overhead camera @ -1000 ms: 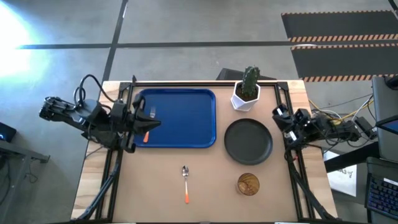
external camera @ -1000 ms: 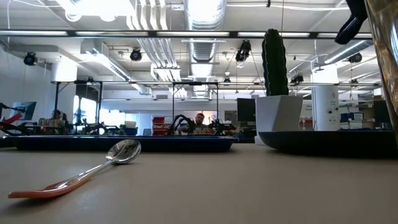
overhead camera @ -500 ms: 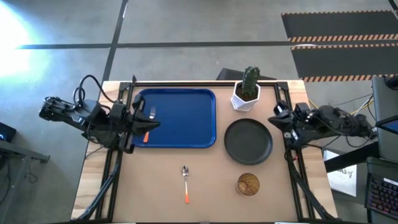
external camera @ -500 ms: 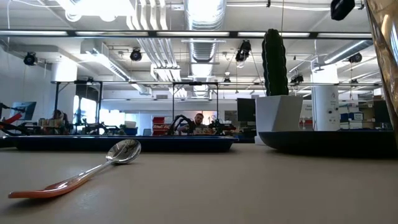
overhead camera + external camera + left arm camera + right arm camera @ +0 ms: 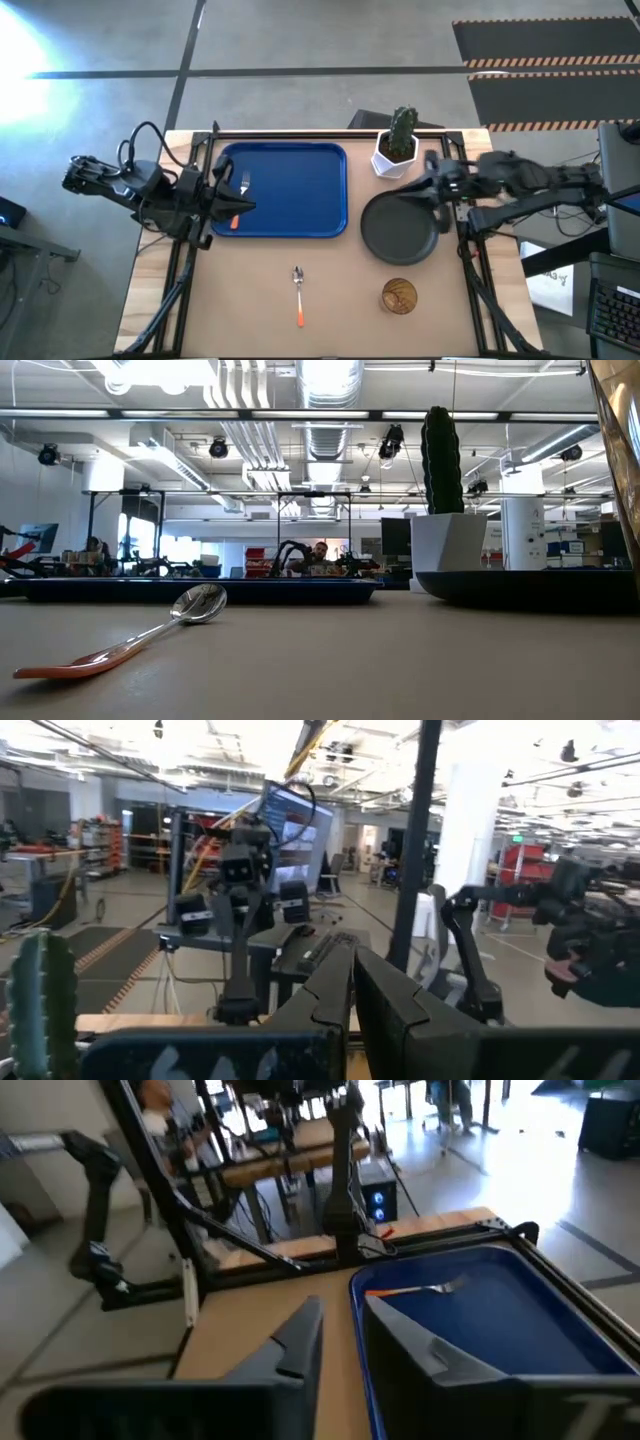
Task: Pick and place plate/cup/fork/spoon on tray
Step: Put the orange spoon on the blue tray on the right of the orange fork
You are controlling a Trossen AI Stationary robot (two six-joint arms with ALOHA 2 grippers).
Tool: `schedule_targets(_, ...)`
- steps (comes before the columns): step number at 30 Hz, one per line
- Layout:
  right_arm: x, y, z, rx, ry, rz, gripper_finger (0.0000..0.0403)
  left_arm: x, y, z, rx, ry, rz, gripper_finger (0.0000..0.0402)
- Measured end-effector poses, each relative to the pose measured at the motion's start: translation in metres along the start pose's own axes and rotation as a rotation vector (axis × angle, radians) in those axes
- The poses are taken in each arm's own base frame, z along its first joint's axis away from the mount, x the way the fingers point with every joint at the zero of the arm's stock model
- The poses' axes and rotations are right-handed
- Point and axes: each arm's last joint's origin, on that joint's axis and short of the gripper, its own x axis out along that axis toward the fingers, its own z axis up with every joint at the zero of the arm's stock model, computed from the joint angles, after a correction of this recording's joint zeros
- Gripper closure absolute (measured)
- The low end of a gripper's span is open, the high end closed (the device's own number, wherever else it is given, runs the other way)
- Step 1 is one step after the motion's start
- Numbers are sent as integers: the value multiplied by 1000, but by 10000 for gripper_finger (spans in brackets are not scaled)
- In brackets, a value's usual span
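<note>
The blue tray (image 5: 290, 190) lies at the far left of the table. The fork (image 5: 243, 184) rests flat in it near its left rim and also shows in the right wrist view (image 5: 420, 1289). The black plate (image 5: 399, 230) lies right of the tray, with the amber cup (image 5: 399, 296) nearer. The spoon (image 5: 298, 290) lies flat on the table near the front. My left gripper (image 5: 238, 205) is shut over the tray's left edge, by the fork. My right gripper (image 5: 428, 188) is open above the plate's far edge, pointing toward the tray.
A white pot with a green cactus (image 5: 397, 150) stands just beyond the plate, close to my right gripper. Black frame rails (image 5: 460, 260) run along the table's left and right sides. Bare table lies between the spoon and the plate.
My right gripper has swung from the table's right edge toward the left, out over the plate's far side. My left arm has kept still.
</note>
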Motion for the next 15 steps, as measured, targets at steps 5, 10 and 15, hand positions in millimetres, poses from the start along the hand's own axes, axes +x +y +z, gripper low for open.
schedule_targets(5,46,9,18,-7,95,31,282,-9,1,1,3,30,-7,402)
schedule_targets(10,98,30,17,7,227,152,262,-21,2,3,4,47,-35,402)
schedule_targets(15,136,51,13,5,373,172,266,-33,2,11,-2,17,-110,402)
